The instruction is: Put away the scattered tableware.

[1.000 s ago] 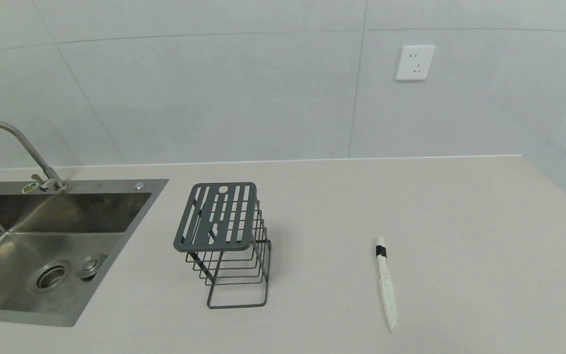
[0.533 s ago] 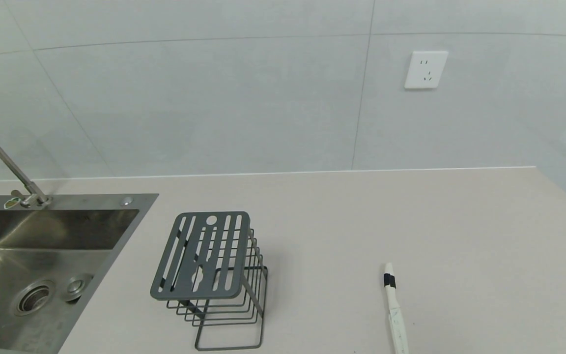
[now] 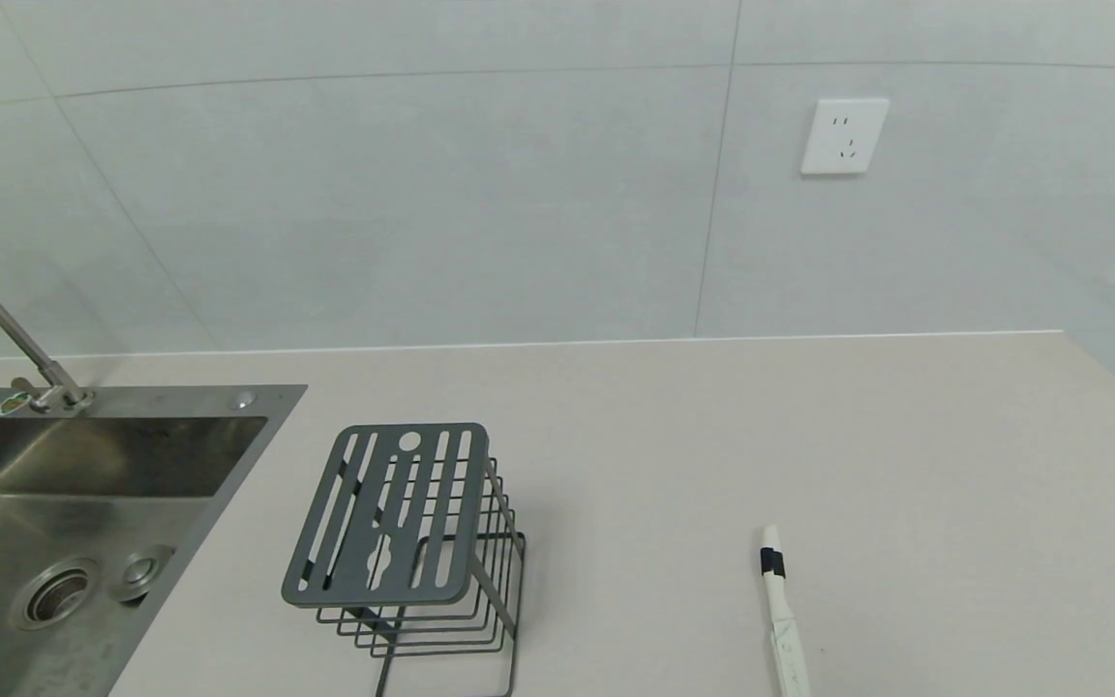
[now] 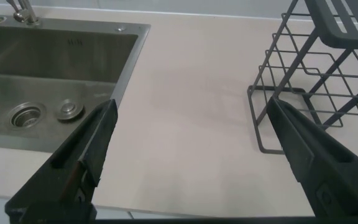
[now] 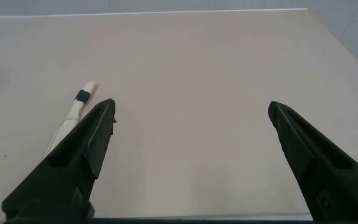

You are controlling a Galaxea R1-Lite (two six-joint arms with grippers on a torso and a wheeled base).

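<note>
Since the slim white knife with a black band around its handle (image 3: 779, 605) lies flat on the pale beige stone counter (image 3: 674, 436), on the robot's right and well apart from the dark grey wire rack with a slotted top plate (image 3: 388, 513), it looks like the one scattered piece left to put away. Its banded end points toward the tiled wall and its broader, paler end runs toward the robot. I judge it light, stiff and thin, with a smooth surface that could slip or spin under a careless pinch. Because it sits so low on the hard counter, there is little edge to get under. The best hold is probably on the handle just beside the black band, with the jaws closing across its narrow width from above and kept off the blade, which may be sharp or brittle. The right pincer (image 5: 190, 106) hangs released above the counter, holding nothing, with the knife just beside one of its fingers. The left pincer (image 4: 191, 107) is likewise spread and unladen, between the stainless steel sink (image 3: 83, 455) and the rack.
</note>
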